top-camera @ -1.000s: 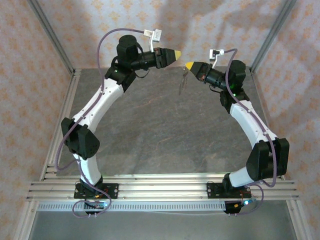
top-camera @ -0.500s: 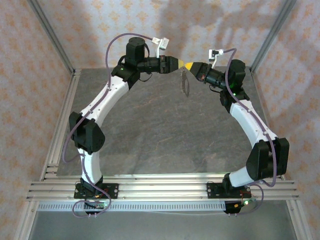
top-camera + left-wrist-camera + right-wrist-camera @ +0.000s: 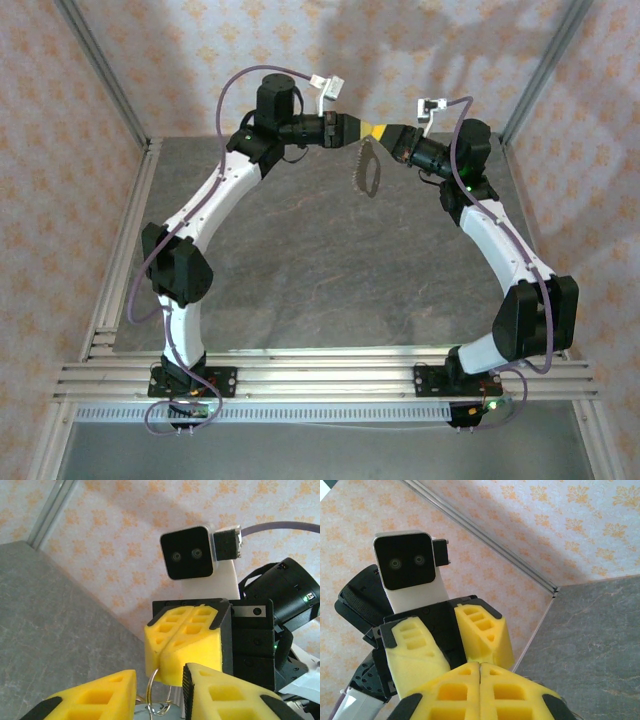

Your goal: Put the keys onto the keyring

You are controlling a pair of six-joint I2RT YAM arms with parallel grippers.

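Note:
My right gripper (image 3: 379, 131) is held high over the back of the table and is shut on the keyring (image 3: 365, 171), a tan loop with a beaded side that hangs below it. In the left wrist view the right gripper (image 3: 172, 641) pinches a thin wire ring (image 3: 156, 690) at its tip. My left gripper (image 3: 160, 680) is open, with one yellow finger on each side of that ring. The right wrist view shows my own shut fingertips (image 3: 460, 692) and, facing them, the open left gripper (image 3: 462, 661). A pale shape (image 3: 150, 712) under the ring may be the key; I cannot tell.
The grey stone-look table (image 3: 320, 270) spreads below both arms. Patterned walls and aluminium posts (image 3: 100, 75) close it in at the back and sides. A rail frame (image 3: 320, 375) runs along the near edge by the arm bases.
The left arm has swung right until its gripper meets the right gripper's tip. The hanging keyring has turned and now shows a wider loop. The right arm has stayed put.

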